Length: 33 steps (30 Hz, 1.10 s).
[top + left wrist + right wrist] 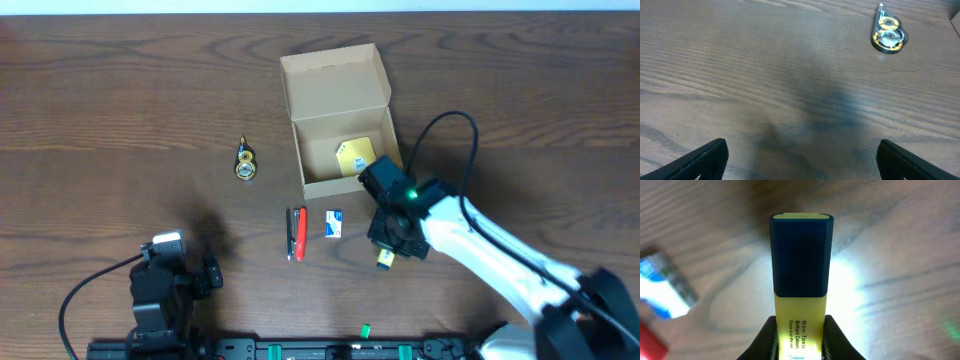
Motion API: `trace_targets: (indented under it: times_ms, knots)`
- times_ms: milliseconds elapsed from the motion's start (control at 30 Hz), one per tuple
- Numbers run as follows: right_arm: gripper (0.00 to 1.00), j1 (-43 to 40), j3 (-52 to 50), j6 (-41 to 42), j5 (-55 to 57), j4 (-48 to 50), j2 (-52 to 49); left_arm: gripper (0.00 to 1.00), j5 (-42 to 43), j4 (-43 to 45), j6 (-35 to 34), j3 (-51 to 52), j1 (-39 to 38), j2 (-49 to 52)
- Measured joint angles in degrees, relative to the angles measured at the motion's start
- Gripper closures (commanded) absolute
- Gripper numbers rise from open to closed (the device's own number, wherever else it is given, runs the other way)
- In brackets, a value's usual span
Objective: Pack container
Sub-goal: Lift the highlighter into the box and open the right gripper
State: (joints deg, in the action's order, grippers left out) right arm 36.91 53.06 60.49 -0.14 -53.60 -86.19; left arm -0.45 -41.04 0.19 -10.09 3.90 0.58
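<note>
The tan cardboard container [340,130] stands open at the table's middle back, flap lid raised, with a yellow sticky-note pad [354,156] inside. My right gripper [800,337] is shut on a yellow highlighter [800,270] with a dark cap, held just in front of the box; its tip shows in the overhead view [385,261]. My left gripper [802,160] is open and empty over bare table at the front left. A correction-tape dispenser [245,161] lies left of the box and also shows in the left wrist view [888,35].
A red and black pen-like item [297,233] and a small blue-and-white packet [334,224] lie in front of the box; the packet also shows in the right wrist view [665,287]. A small green piece [366,329] lies near the front edge.
</note>
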Motion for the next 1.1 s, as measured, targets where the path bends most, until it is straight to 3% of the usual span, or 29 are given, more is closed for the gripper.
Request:
trace_targets:
  times_ms: [233, 467, 1100]
  knots:
    - [0.88, 3.0, 0.9, -3.3, 3.1, -1.9, 10.9, 0.05, 0.0, 0.0, 0.0, 0.0, 0.0, 0.0]
    - [0.87, 3.1, 7.6, -11.0, 8.7, 2.7, 12.1, 0.05, 0.0, 0.0, 0.0, 0.0, 0.0, 0.0]
    - [0.87, -2.1, 28.0, -30.7, 13.4, 8.5, -11.9, 0.04, 0.0, 0.0, 0.0, 0.0, 0.0, 0.0]
